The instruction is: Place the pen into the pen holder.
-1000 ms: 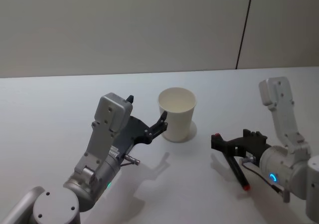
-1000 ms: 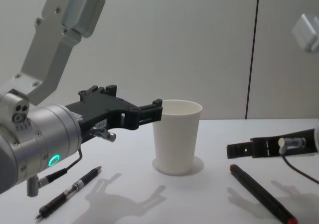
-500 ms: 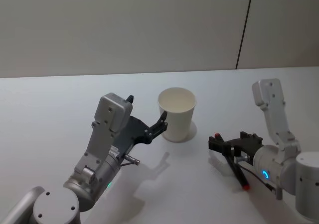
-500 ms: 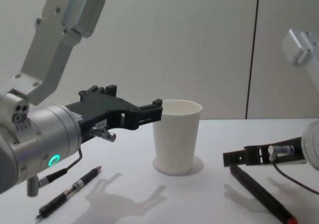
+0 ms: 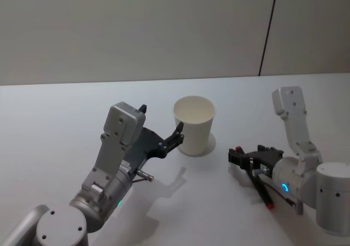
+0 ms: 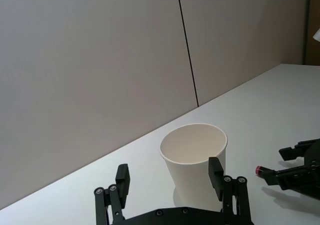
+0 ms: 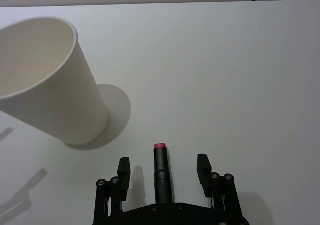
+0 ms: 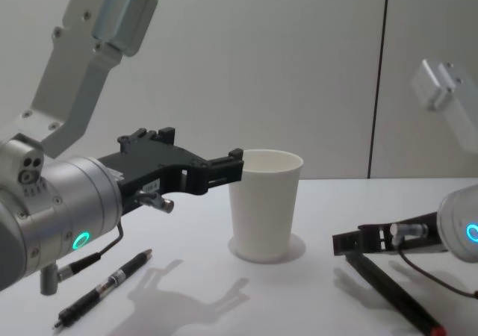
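Right gripper (image 7: 163,162) is open w/ the pen (image 7: 161,177) between its fingers; pen is not in the pen holder (image 5: 194,126) yet.
The pen is black w/ a red end & lies flat on the white table (image 5: 65,109), near the pen holder, on its right side. One finger sits on each side of the pen & they do not pinch it. The pen holder stands upright in the middle. Left gripper (image 5: 162,120) is open too, up off the table, just beside the pen holder's left side near the rim. A second pen (image 8: 104,287) lies on the table under the left arm.
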